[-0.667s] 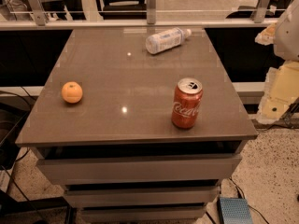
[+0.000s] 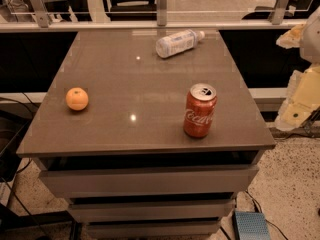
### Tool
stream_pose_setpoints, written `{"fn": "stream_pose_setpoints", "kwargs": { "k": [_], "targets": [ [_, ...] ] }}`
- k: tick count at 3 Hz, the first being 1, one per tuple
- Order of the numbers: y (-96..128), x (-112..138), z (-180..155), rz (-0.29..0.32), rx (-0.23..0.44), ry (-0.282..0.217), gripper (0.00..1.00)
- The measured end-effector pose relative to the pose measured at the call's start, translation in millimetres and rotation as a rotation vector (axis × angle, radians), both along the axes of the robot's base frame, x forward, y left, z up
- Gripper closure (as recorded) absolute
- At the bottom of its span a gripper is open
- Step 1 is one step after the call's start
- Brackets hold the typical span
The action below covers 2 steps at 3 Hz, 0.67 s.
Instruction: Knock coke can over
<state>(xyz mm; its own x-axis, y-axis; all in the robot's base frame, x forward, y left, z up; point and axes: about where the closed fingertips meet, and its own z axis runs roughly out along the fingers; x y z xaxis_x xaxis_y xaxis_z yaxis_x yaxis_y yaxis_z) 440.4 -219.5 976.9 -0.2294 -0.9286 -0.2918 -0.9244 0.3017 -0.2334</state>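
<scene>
The coke can (image 2: 200,110) stands upright near the front right corner of the tabletop (image 2: 125,69), a little in from both edges. The gripper (image 2: 300,100) hangs off to the right, beyond the tabletop's right edge and apart from the can. Only pale parts of it show at the side, but it is spread fully open.

As we judge it, the approach has barely begun. To do it well, we would bring the gripper in across the right edge and meet the can high on its wall, near the silver top, since a low push would likely slide it instead of tipping it. Pushing toward the left or back keeps the fallen can on the tabletop; the front edge is close, and a can on its side rolls.

The orange (image 2: 77,98) sits near the left edge and the plastic bottle (image 2: 178,42) lies on its side near the back edge. Both are well apart from the can, and nothing stands between gripper and can.
</scene>
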Motion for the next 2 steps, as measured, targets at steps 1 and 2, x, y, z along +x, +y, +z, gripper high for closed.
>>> {"fn": "stream_pose_setpoints", "kwargs": {
  "k": [1, 2],
  "targets": [
    [5.1, 5.9, -18.1, 0.006, 0.175, -0.015, 0.00],
    [25.0, 17.0, -34.7, 0.053, 0.370, -0.040, 0.00]
  ]
}}
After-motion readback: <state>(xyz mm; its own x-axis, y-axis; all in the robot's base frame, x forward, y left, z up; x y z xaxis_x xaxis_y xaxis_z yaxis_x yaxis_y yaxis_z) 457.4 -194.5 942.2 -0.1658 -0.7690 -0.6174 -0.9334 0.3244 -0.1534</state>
